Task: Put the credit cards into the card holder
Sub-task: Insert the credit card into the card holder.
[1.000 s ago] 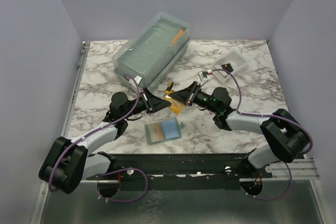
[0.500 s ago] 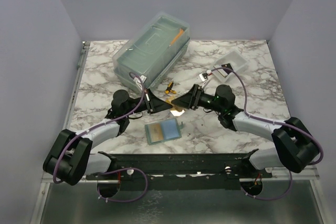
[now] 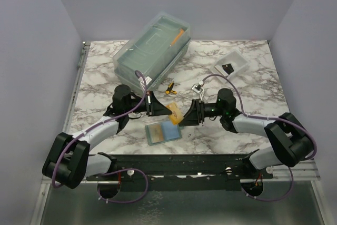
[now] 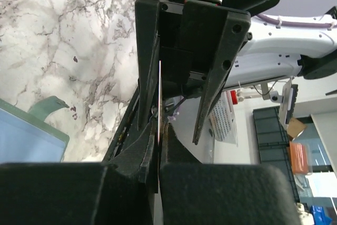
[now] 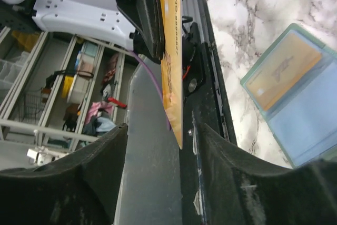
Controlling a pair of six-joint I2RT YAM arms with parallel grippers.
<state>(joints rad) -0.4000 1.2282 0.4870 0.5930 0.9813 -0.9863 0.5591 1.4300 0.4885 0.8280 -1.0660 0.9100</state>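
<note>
Marbled tabletop (image 3: 263, 77) (card holder (image 3: 164, 131) open on it), lilac walls (image 3: 37, 51).

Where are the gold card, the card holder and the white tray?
gold card (image 5: 172, 51): right wrist view, middle of its yellow face.
card holder (image 3: 163, 131): top external view, near the fold between its two panels.
white tray (image 3: 238, 60): top external view, bare white part by its far corner.
</note>
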